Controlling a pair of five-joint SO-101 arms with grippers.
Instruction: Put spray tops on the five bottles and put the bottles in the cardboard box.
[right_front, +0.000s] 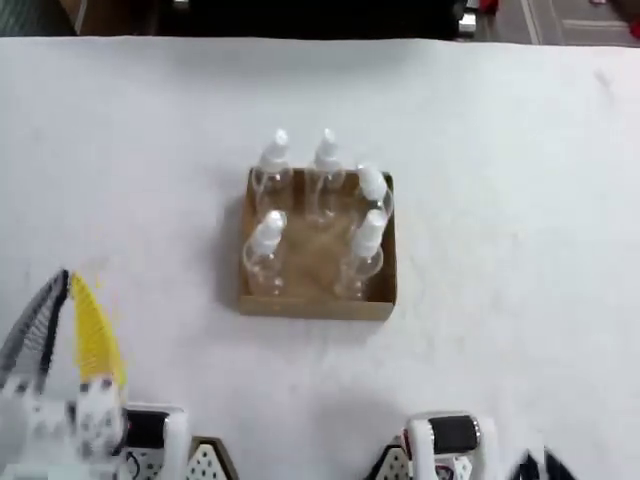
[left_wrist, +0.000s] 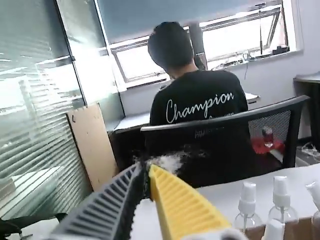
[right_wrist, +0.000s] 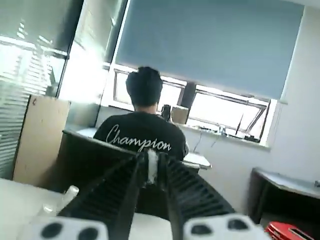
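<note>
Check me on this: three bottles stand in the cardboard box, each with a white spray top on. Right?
Not three: the high view shows five bottles standing in the cardboard box, each with a white spray top on.

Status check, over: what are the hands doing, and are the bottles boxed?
Left hand shut, empty, off to the side. Right hand shut, empty. Five bottles, spray tops on, inside cardboard box. Nothing in the way.

Bright daylight through windows (right_wrist: 215, 107), glare on blinds (left_wrist: 30, 125); table (right_front: 520, 180) evenly lit, faint shadows.
</note>
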